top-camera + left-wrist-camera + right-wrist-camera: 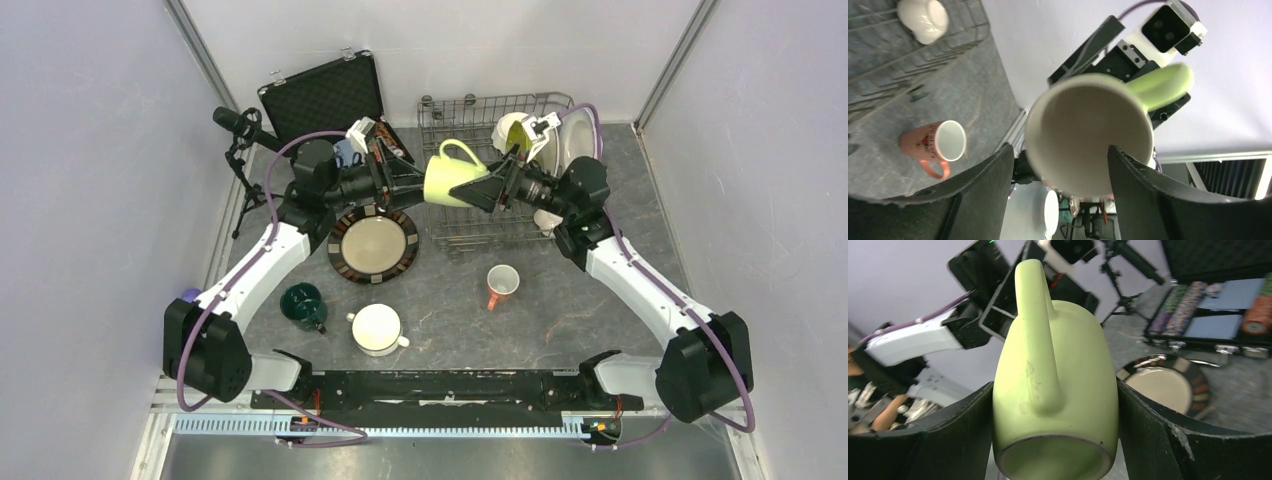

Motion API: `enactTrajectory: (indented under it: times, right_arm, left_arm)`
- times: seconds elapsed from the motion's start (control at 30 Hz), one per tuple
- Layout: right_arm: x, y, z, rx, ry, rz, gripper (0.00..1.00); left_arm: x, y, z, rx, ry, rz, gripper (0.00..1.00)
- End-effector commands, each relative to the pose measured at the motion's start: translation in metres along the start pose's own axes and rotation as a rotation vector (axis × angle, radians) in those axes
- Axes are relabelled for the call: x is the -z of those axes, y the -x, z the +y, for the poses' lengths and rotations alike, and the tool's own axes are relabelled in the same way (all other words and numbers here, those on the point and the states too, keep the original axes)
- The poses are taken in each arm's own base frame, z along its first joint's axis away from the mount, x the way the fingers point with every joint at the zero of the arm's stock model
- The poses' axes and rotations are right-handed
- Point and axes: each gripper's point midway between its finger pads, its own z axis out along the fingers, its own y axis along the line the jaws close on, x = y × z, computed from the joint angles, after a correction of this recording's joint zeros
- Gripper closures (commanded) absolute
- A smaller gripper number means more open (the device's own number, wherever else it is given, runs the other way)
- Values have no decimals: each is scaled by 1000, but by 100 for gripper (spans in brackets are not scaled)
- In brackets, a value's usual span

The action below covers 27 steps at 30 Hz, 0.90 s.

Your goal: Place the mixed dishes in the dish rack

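Observation:
A light-green mug (455, 175) hangs on its side in the air over the front left part of the grey wire dish rack (470, 101). My right gripper (492, 187) is shut on its base end; in the right wrist view both fingers press the mug's sides (1055, 387), handle up. My left gripper (418, 185) is open, its fingers either side of the mug's mouth (1088, 130) with a gap on one side. The rack holds a lime-green bowl (512, 128), a white plate (572, 140) and a white mug (923, 17).
On the table lie a brown-rimmed plate (373, 245), a salmon-pink mug (502, 285), a dark-teal mug (303, 305) and a white mug (377, 328). An open black case (325, 95) with poker chips stands at the back left, beside a small tripod (240, 130).

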Motion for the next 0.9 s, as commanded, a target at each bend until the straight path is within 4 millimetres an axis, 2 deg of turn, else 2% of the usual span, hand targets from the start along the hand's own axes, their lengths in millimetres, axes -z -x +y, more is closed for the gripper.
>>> enactTrajectory:
  times: [0.0, 0.07, 0.13, 0.27, 0.37, 0.57, 0.63, 0.73, 0.87]
  right_arm:
    - [9, 50, -15, 129, -179, -110, 100]
    - [12, 53, -32, 153, -274, -98, 100]
    - [18, 53, -58, 179, -410, -69, 100]
    - [26, 50, -106, 241, -660, 26, 100]
    - [21, 53, -141, 278, -795, 110, 100]
    - [17, 70, -220, 344, -1070, 242, 100]
    - [9, 81, -243, 370, -1131, 253, 100]
    - [-5, 87, -276, 391, -1172, 242, 100]
    - [-14, 86, -316, 446, -1214, 178, 100]
  left_arm:
    - [22, 14, 14, -57, 59, -88, 22]
    - [33, 23, 31, -60, 132, -146, 13]
    - [44, 24, 54, -81, 246, -205, 4]
    - [62, 19, 94, -95, 388, -294, 1]
    - [74, 13, 113, -129, 480, -320, 0]
    - [97, 11, 138, -201, 666, -347, 0]
    - [103, 12, 143, -213, 702, -359, 0]
    - [106, 12, 147, -227, 727, -362, 0]
    - [106, 11, 150, -215, 727, -366, 0]
